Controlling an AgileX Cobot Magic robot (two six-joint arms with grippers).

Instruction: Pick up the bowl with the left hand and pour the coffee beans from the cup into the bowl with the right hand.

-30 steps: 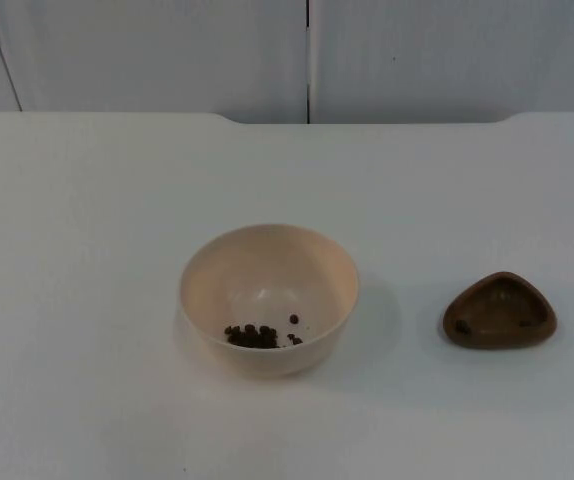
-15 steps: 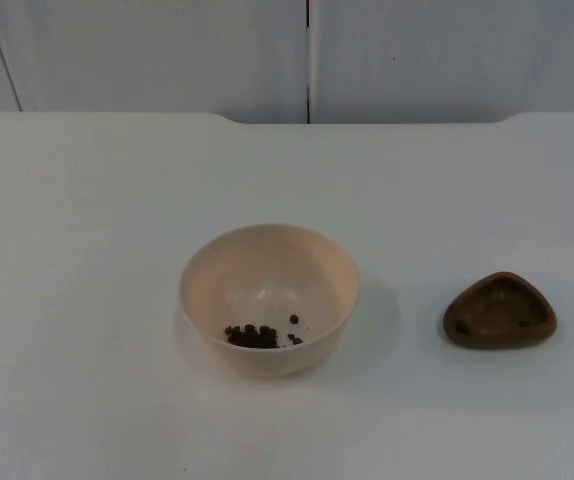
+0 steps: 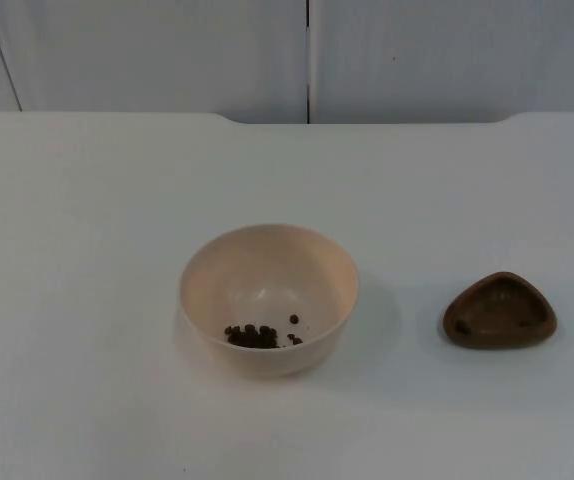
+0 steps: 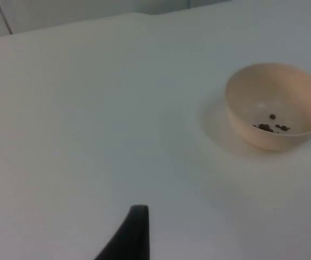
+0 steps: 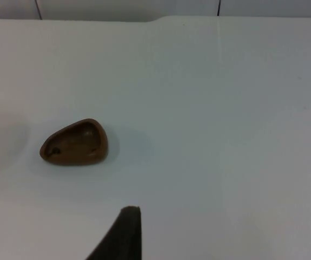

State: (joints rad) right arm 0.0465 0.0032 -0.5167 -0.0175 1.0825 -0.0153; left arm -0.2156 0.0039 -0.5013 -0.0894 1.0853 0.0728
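Bowl (image 3: 267, 298) holds coffee beans (image 3: 257, 335); brown cup (image 3: 499, 311) apparently near-empty beside it; both end effectors empty, whether open or closed unclear.

You have a white table (image 3: 87, 200) that runs back to a grey wall (image 3: 167, 50). Two things lie directly on it. A cream bowl (image 3: 267, 298) stands upright near the middle, with a small heap of coffee beans (image 3: 254, 336) inside. To its right, well apart, sits a small brown cup (image 3: 499, 310) of rounded three-cornered shape, upright, with a bean or two left in it.
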